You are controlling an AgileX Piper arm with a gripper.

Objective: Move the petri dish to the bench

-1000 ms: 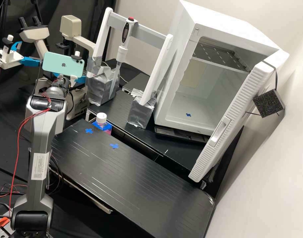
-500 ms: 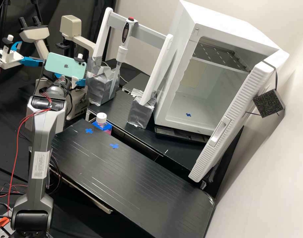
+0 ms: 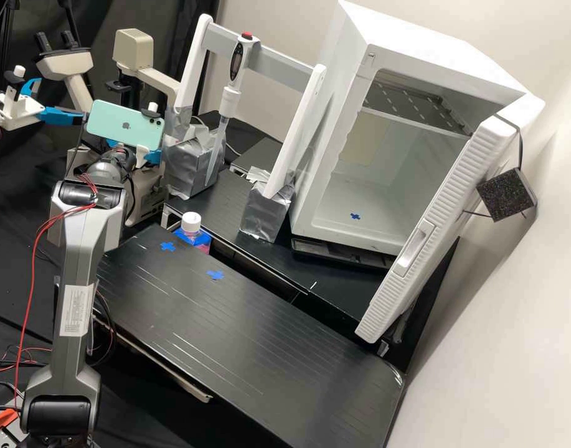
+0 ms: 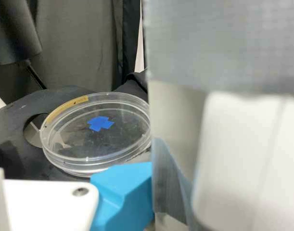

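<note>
At the microscope [image 3: 64, 65], petri dish [image 4: 72, 155] set for a careful lift

The petri dish is pictured lying flat on the microscope's dark stage [image 4: 11, 118], the gripper [image 4: 125, 192] close beside its rim. Whether the gripper is released or clasping cannot be told. The rim should be taken squarely and low, lightly enough that the clear plastic, perhaps lidded, is not popped loose, then raised level before being carried from the microscope to the counter [image 3: 248, 336]. Part of the rim is cut off by a blurred grey-and-white mass [image 4: 243, 159], so contact there is hard to judge. In the high view, much of the gripper, beside the microscope, is masked by a phone [image 3: 124, 124].
</note>
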